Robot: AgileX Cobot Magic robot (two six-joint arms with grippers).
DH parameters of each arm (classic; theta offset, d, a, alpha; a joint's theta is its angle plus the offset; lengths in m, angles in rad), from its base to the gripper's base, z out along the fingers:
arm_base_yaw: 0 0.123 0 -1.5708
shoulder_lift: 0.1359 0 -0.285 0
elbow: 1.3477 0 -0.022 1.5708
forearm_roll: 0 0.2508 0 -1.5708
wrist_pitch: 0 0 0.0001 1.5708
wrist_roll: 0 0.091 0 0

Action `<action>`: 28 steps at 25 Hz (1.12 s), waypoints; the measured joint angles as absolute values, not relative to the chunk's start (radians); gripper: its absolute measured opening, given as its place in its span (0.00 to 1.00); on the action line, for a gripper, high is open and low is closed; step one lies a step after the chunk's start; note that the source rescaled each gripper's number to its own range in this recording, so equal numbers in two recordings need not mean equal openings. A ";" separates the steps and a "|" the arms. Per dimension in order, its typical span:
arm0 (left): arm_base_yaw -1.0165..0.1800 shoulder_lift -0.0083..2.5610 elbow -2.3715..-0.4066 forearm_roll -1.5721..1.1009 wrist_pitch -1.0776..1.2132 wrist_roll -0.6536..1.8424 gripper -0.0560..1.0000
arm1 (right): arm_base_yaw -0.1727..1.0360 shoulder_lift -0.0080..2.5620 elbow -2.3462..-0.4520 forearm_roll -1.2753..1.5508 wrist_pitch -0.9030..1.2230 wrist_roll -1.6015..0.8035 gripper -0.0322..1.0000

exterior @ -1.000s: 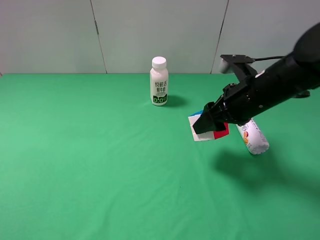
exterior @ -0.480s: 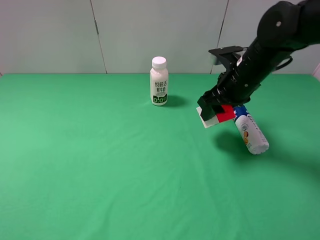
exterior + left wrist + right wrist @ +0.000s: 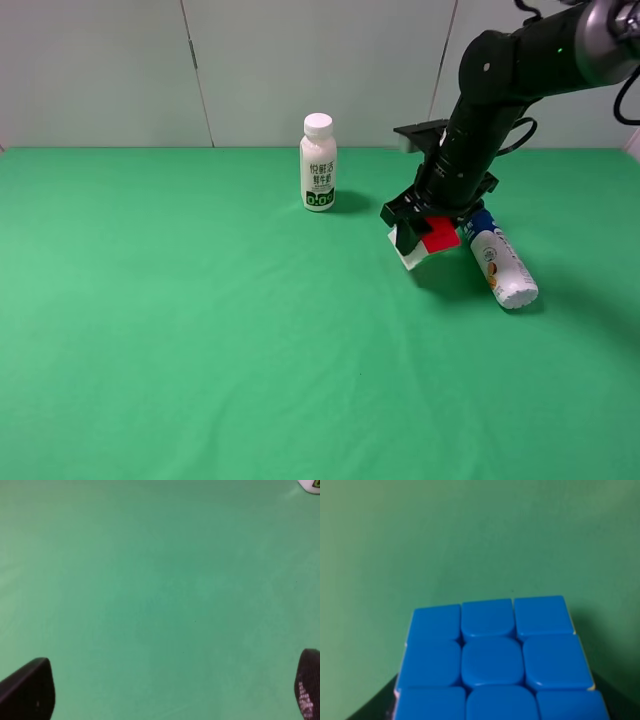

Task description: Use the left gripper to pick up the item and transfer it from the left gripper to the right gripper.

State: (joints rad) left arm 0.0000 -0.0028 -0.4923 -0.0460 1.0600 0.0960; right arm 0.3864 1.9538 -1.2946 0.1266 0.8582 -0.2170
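Right gripper (image 3: 422,232) clamps the puzzle cube (image 3: 430,238), fingers closed on its sides; cube sits low over the green tabletop (image 3: 200,330), right of centre toward the far edge, tilted, red and white faces showing. Can't tell if it touches the cloth. Right wrist view: cube's blue face (image 3: 495,660) fills the lower part of the picture. Left gripper (image 3: 165,690): fingertips spread wide, holding nothing, only green cloth between them. White tube (image 3: 502,265) lies just beside the cube, toward the right edge. White bottle (image 3: 318,163) stands upright near the far edge, apart from the cube.
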 joint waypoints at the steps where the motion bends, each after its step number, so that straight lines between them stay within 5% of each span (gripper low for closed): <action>1: 0.000 -0.003 -0.492 -0.046 1.060 0.096 0.90 | 0.386 1.954 -1.295 0.127 0.858 -0.217 0.03; 16: 0.000 -0.003 -0.492 -0.046 1.060 0.096 0.90 | 0.386 1.977 -1.298 0.099 0.866 -0.207 0.03; 17: 0.000 -0.003 -0.492 -0.046 1.060 0.096 0.90 | 0.386 1.977 -1.298 0.099 0.866 -0.207 0.09; 19: 0.000 -0.003 -0.492 -0.047 1.060 0.096 0.90 | 0.386 1.977 -1.298 0.100 0.864 -0.202 0.59; 21: 0.000 -0.003 -0.492 -0.048 1.060 0.096 0.90 | 0.386 1.977 -1.298 0.100 0.860 -0.192 0.84; 24: 0.000 -0.003 -0.492 -0.048 1.060 0.096 0.90 | 0.386 1.977 -1.298 0.100 0.858 -0.189 0.96; 28: 0.000 -0.003 -0.492 -0.048 1.060 0.096 0.90 | 0.386 1.977 -1.298 0.100 0.858 -0.189 0.98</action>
